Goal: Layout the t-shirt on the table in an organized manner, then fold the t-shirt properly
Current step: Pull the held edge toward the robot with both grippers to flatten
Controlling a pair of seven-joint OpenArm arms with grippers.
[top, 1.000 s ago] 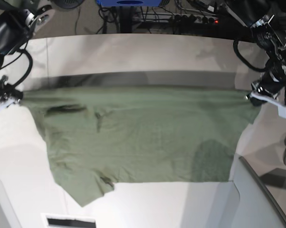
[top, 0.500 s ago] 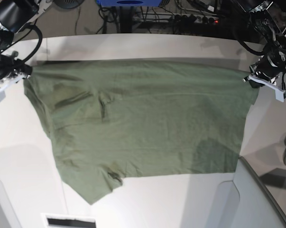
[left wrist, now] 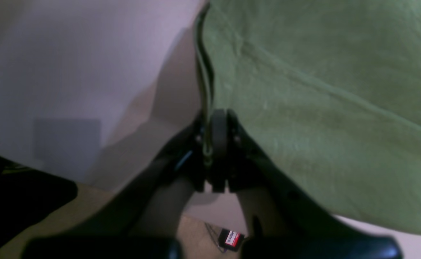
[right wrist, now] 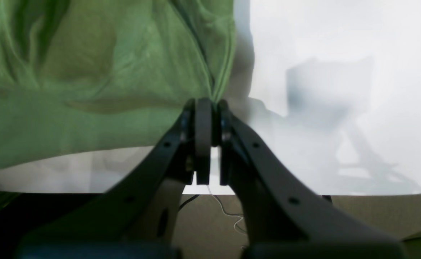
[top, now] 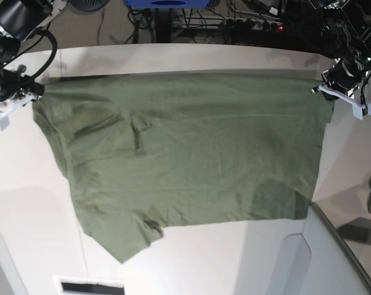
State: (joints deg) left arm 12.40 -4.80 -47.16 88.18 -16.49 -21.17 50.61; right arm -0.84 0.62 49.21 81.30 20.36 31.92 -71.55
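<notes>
Both tools are clamped on cloth. The left tool (left wrist: 210,151) has its jaws together on the t-shirt (top: 185,153) hem edge, fabric pinched between the pads. The right tool (right wrist: 212,122) is the same, closed on a bunched corner of the opposite side.

In the base view the t-shirt is stretched wide between the two, far edge taut and nearly straight along the back of the table (top: 191,264). The body is mostly flat on the table; the near-left corner hangs out as a skewed flap, with a small crease near the left chest.

I judge this is still layout, not folding.

How I'd run it:
- Keep tension equal on both sides; uneven pull will rotate the whole shirt.
- Lower both corners together, so the far edge lands parallel to the table's back edge.
- Don't overstretch. The right side is already bunched at the pinch, so a hard pull would add wrinkles fanning out from it.
- Release only once cloth is resting on the table; dropping from height lets corners curl.
- Afterwards, regrip the near-left flap and square it up.

Can't tell from the wrist views whether one layer or two is pinched.
</notes>
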